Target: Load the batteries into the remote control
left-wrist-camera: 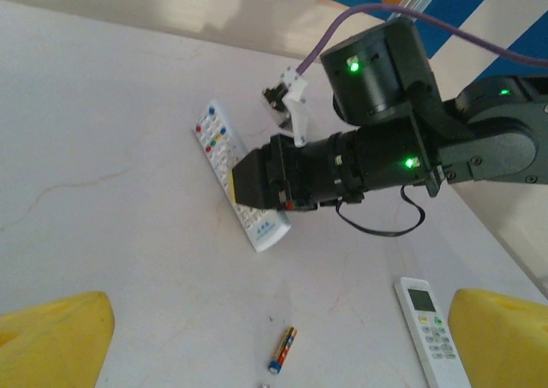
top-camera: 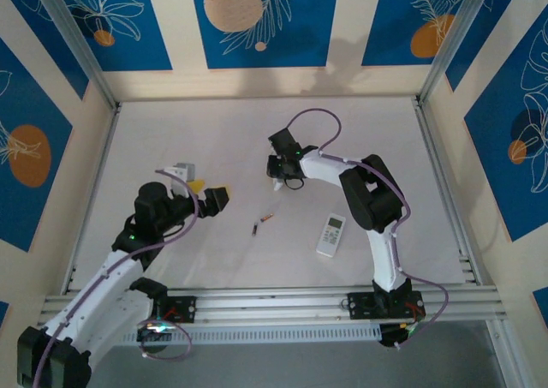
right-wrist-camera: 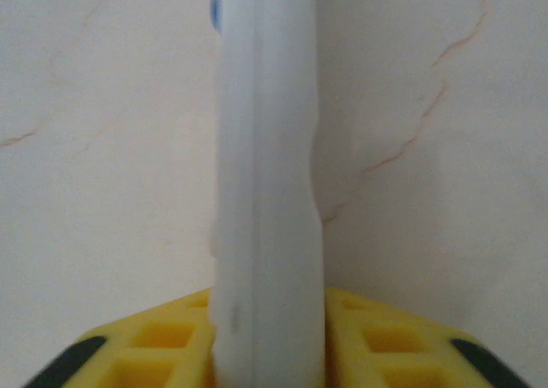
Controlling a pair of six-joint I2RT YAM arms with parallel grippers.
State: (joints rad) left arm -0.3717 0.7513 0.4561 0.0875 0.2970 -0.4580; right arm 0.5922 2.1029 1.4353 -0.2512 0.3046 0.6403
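We see the right gripper [right-wrist-camera: 267, 328] pinching the white button remote [left-wrist-camera: 218, 144] edge-on between yellow fingers [right-wrist-camera: 163, 341], which hide its middle. Our left gripper [top-camera: 208, 193] hangs spread wide. Between the arms on the table [top-camera: 171, 131] lie 1 battery [top-camera: 267, 219] and a second battery [top-camera: 255, 229], and a display remote [top-camera: 331, 234] is near.

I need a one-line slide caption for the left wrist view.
Right gripper grips the long remote; a battery and a smaller remote lie on the table nearby.
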